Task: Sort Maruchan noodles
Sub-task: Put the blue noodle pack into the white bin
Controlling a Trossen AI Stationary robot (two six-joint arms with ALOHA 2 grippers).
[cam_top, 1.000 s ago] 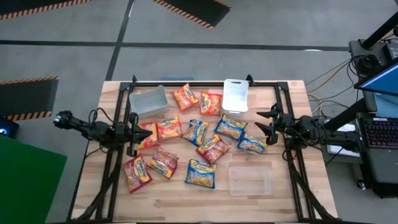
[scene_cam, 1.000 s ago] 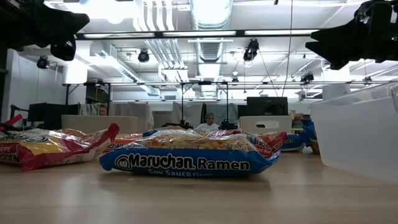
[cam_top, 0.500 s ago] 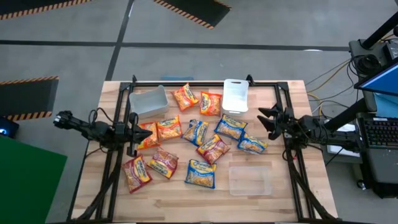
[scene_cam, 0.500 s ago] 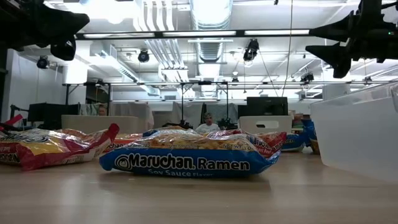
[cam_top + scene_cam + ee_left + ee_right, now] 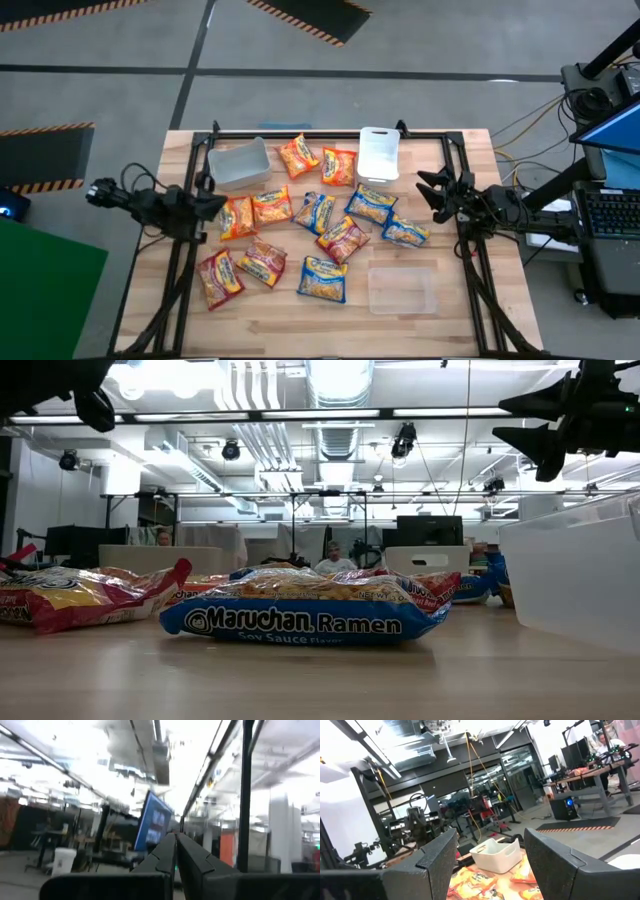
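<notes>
Orange, blue, red packets mid-tabletop, unsorted; right gripper empty, partly open at right edge, left gripper closed, empty; next, reach a packet.

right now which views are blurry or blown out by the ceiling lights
Left wrist view: soft and smeared, ceiling lights washed to white, only the shut left pincer readable. Low view: bright ceiling strips leave both arms as dark silhouettes, yet the blue crinkly plastic Maruchan ramen packet stays sharp. Right wrist view: white plastic container clear, highlights bright. High view: evenly lit.
</notes>
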